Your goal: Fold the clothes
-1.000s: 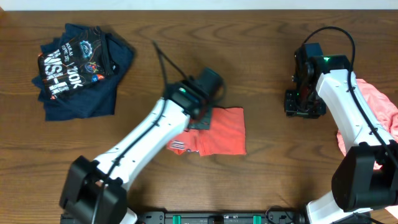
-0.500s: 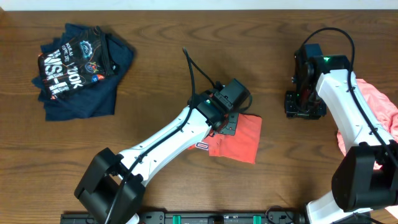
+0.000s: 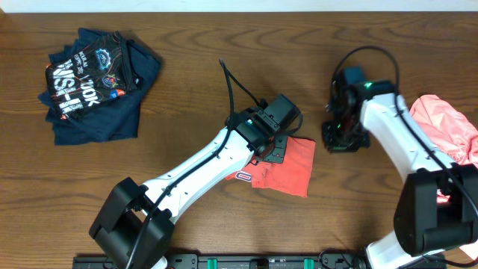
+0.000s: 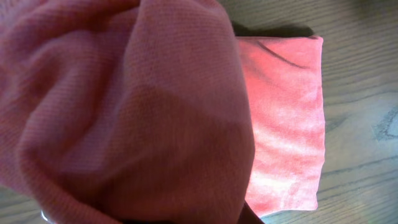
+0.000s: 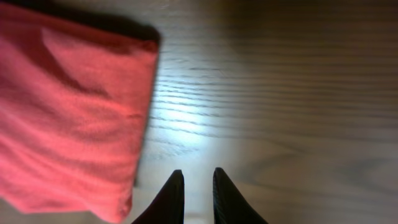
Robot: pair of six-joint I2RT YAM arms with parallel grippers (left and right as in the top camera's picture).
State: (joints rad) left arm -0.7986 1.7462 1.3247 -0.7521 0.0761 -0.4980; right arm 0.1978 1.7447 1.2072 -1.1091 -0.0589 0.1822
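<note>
- A folded coral shirt (image 3: 290,170) lies near the middle of the wooden table (image 3: 224,45); every place below is given from this shirt.
- The left gripper (image 3: 275,146) is raised above the shirt's left part. Its fingers are hidden, but cloth bunches up against the wrist camera, so they seem clenched on a fold, probably to drag or turn the bundle.
- The right gripper (image 5: 198,186) hovers just beside the shirt's right edge, over bare wood. Its fingers are drawn nearly together with a slim gap, grasping nothing, likely waiting to pin or take that edge.
- A crumpled pink shirt (image 3: 448,127) waits well to the right, apparently unfolded.
- A navy printed shirt (image 3: 93,82) lies well to the far left, clear of both arms.
- The left arm crosses the shirt's left side and hides part of it from above.
</note>
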